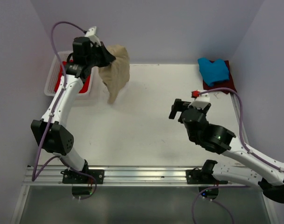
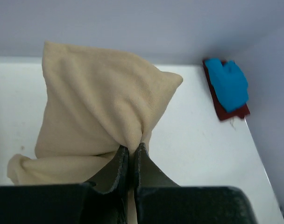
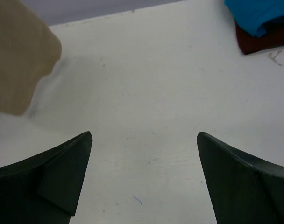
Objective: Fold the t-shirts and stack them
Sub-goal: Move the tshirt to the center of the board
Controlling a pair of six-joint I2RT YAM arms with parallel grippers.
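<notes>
While a red t-shirt (image 1: 87, 85) waits in the basket (image 1: 52, 77), the left gripper (image 1: 107, 58) right of it pinches the tan t-shirt (image 1: 116, 70) aloft (bunched, unfolded). Further right, the right gripper (image 1: 179, 109) gapes empty; farthest off, blue t-shirt (image 1: 213, 70) tops maroon t-shirt (image 1: 224, 85), so two look done.

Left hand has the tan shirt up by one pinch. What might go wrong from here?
1. The left hand pinches only a small fold of the tan shirt; it may slip out.
2. The shirt hangs bunched, so it may land crumpled rather than flat.
3. The open right hand is apart from the cloth, so nothing helps spread it yet.
</notes>
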